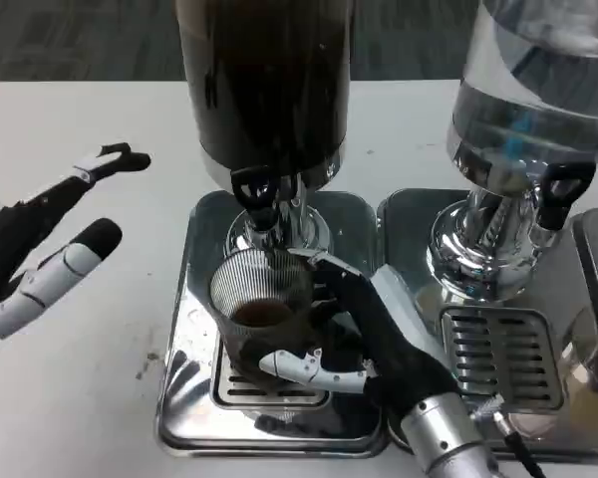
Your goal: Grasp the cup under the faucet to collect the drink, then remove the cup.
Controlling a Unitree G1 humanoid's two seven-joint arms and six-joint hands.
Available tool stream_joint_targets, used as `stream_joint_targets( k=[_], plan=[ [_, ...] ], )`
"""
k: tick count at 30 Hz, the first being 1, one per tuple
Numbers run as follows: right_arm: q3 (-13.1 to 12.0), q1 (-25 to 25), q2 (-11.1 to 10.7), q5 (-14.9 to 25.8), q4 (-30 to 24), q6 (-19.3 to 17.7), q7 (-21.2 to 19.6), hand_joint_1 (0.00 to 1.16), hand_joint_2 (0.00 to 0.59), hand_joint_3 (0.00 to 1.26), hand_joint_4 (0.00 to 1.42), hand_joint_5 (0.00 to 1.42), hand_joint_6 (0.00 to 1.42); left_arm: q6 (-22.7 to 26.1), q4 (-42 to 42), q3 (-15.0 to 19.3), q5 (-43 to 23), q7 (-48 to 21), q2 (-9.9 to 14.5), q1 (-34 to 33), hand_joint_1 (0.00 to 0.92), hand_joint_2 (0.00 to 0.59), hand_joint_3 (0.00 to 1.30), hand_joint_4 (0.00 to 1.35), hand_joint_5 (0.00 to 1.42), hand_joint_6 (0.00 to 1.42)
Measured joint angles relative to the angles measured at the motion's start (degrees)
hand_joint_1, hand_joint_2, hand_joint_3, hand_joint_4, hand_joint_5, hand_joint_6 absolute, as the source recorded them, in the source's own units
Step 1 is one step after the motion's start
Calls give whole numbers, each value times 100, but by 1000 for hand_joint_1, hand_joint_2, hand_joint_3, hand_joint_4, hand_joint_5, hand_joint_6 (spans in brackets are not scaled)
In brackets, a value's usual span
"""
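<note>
The left robot hand [50, 249] has fingers banded in white and black: white segments along their length, rounded black caps at the tips, and a dark, nearly black palm section behind them. The right robot hand [364, 339] shows a black body with a white plate along one edge, and one white finger segmented with small dark joints. Behind it sits a silver cylindrical forearm [448, 443], with a thin black cable beside it.

A white table [100, 398] is seen, with two shiny metal drip trays set side by side on it: one tray [194, 299] near the middle, the other [404, 214] toward the right edge. Small brown stains [148, 363] are seen left of the middle tray.
</note>
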Motion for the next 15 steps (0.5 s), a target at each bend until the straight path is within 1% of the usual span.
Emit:
stream_joint_targets(
  k=[15],
  plan=[
    [-86,333,-41,-26,-326,0,-70,754,208,358,410,497,552,0,63,-138,0,-7,26,-2,0,189,193,51,72,61]
  ],
)
